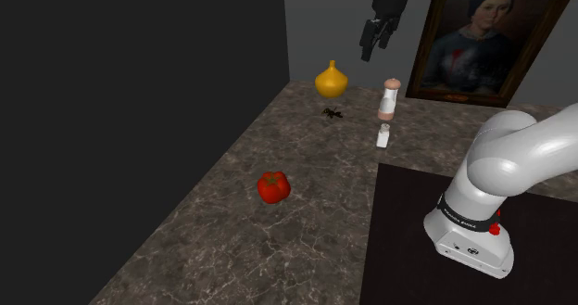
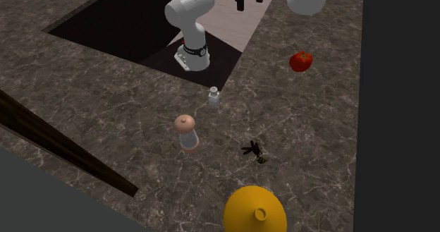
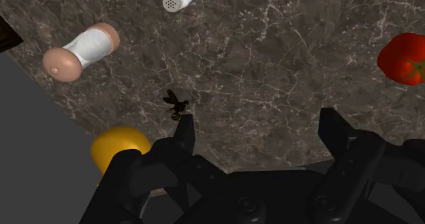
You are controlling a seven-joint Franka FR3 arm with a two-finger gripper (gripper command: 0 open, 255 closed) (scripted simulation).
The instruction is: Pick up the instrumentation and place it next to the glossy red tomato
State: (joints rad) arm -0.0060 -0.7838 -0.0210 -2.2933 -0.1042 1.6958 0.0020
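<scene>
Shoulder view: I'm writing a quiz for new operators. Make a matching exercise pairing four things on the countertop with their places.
Things:
1. red tomato
2. yellow bulb-shaped object
3. small white shaker
4. tall grinder

Places:
a. just in front of the tall grinder, towards the camera
b. farthest from the camera
c. alone, nearest the camera
d. beside the lower corner of the portrait

Pairs: 1-c; 2-b; 3-a; 4-d
</scene>
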